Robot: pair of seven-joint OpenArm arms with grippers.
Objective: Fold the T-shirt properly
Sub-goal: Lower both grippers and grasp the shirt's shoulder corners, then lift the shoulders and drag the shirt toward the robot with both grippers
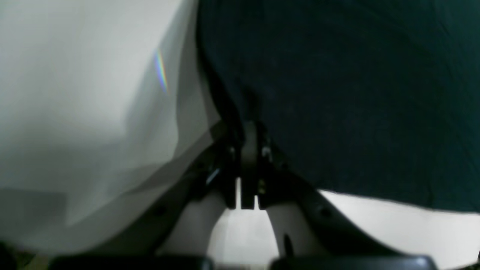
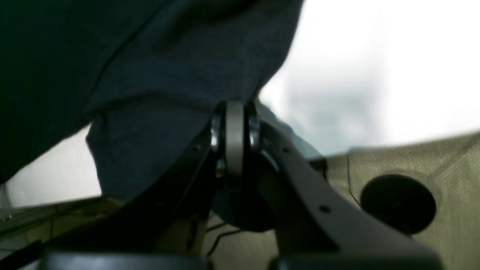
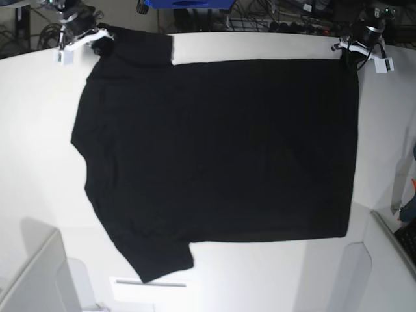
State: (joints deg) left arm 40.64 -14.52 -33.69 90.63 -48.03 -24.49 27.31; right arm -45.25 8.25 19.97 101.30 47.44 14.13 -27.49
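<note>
The black T-shirt (image 3: 221,149) lies spread flat on the white table (image 3: 32,130), plain side up, with its sleeves toward the left. At the far right corner, my left gripper (image 3: 355,52) is shut on the hem corner; the left wrist view shows its fingertips (image 1: 249,129) pinched into the dark T-shirt (image 1: 337,93). At the far left, my right gripper (image 3: 97,36) is shut on the upper sleeve's edge. In the right wrist view the T-shirt (image 2: 150,75) drapes from the closed gripper (image 2: 234,108), slightly raised off the table.
Cables and a blue object (image 3: 188,3) sit beyond the table's far edge. Grey panels stand at the near left (image 3: 32,279) and near right (image 3: 383,260). A black round part (image 2: 397,202) shows on the olive surface below the table edge.
</note>
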